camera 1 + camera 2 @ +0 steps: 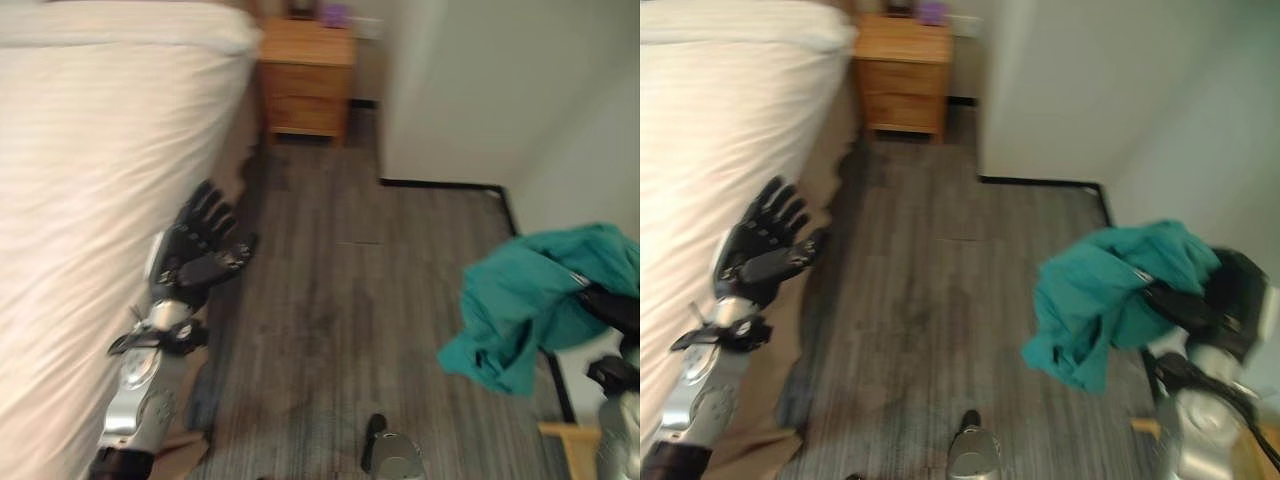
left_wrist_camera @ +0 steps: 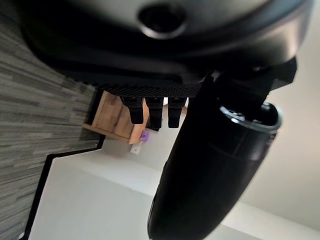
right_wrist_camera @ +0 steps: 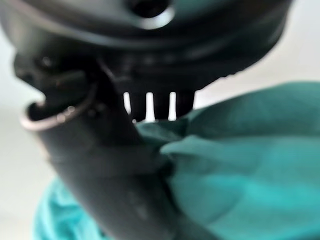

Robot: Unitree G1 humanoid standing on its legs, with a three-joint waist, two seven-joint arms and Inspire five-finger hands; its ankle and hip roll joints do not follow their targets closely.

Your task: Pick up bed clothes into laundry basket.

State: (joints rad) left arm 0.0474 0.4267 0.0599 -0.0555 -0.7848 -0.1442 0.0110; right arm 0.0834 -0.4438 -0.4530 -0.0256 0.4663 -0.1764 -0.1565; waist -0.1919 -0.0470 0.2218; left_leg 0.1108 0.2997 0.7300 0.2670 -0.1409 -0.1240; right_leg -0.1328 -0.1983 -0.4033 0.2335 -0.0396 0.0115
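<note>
Fingers [image 1: 1185, 305] of the right hand [image 1: 1230, 300] clamped on the teal garment [image 1: 1110, 295], dangling clear of the floor [image 1: 930, 300] for carrying; left hand [image 1: 200, 250] spread, empty, beside the bed [image 1: 90, 180].

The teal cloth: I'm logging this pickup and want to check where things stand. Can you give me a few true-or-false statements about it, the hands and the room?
1. The right hand holds the teal cloth above the floor. True.
2. The cloth lies flat on the bed. False: it hangs from the right hand, across the floor from the bed.
3. The left hand is open and holds nothing. True.
4. The left hand grips the nightstand. False: it is beside the bed, well short of the nightstand by the far wall.
5. The nightstand is wooden. True.
</note>
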